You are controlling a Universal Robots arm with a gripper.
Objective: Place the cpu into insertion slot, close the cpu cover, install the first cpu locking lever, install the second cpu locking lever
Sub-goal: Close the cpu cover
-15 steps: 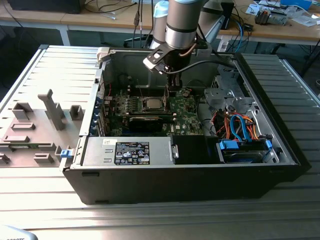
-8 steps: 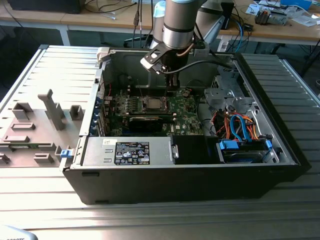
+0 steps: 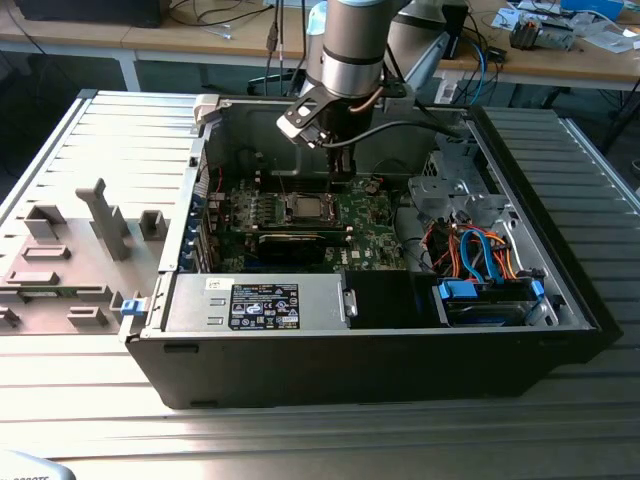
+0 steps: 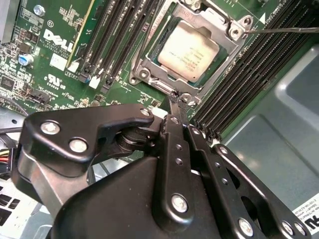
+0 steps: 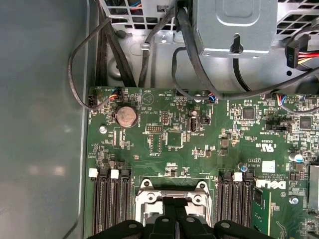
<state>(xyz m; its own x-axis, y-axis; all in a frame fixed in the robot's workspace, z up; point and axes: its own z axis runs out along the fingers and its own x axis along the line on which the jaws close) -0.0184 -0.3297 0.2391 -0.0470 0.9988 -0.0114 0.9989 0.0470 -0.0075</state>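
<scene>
In the exterior view, grey plastic shapes sit at 9 o'clock from the open computer case. The case lies on a ribbed metal table.

Inside the case, a silver box with a sticker sits at 6 o'clock from the chip. The chip is in its slot in the middle of the green board.

In the second wrist view, the chip shows its grey top. The metal frame lies flat around it, and the chip shows through the hole in the frame. Long black slots run on both sides of it. A thin metal bar sticks out from one corner of the frame.

The robot arm comes down from 12 o'clock. Its claw hangs at about 1 o'clock from the chip.

In the second wrist view, the claw has its two fingers pressed close together. The tips hang above the frame. I cannot tell if something thin is pinched between them.

In the first wrist view, the claw is over the slot, and a round battery sits on the board.

Blue and orange wires lie at 3 o'clock from the chip.
</scene>
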